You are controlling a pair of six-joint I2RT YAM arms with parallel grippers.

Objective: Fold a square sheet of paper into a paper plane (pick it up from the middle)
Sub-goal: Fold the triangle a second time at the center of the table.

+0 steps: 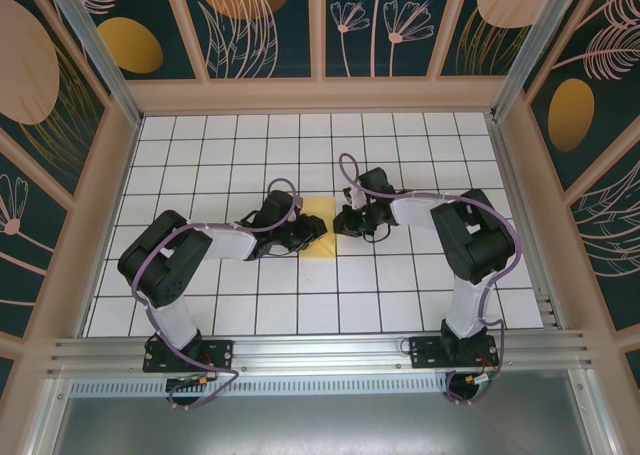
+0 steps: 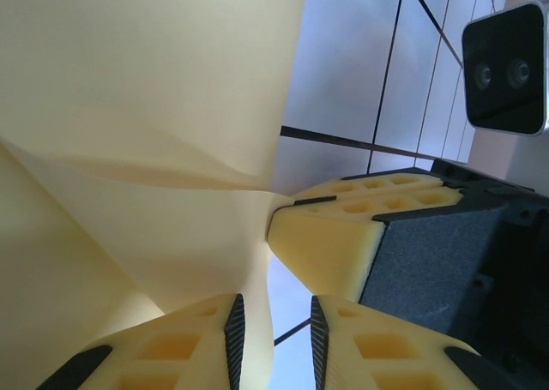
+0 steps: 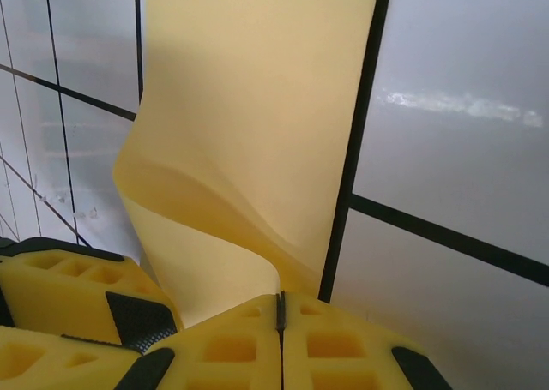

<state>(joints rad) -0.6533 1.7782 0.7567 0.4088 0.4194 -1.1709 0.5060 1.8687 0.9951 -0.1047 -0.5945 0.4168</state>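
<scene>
From the top, the paper [image 1: 320, 215] lies near the middle of the gridded table [image 1: 250, 305], between the two grippers. The left gripper [image 1: 308, 232] covers its left edge and the right gripper [image 1: 343, 221] meets its right edge. Both arms bend inward over the tiles, so the paper's outline is partly hidden and the jaws are too small to read here. Patterned walls [image 1: 260, 15] enclose the table on three sides, and a metal rail [image 1: 320, 350] runs along the near side.

In the left wrist view, the paper curls up and fills the left half, its far edges cut off. The left fingers [image 2: 171, 349] stand slightly apart, with the paper's lower edge dipping into the gap near one pad. Whether it is pressed is unclear. The right gripper's yellow fingers [image 2: 343, 227] close in just beyond, under its wrist camera [image 2: 506, 64].

In the right wrist view, the right fingers [image 3: 232, 347] are pressed together, pinching the edge of the bowed paper at their seam. A left finger [image 3: 77, 291] sits close by, partly cropped.
</scene>
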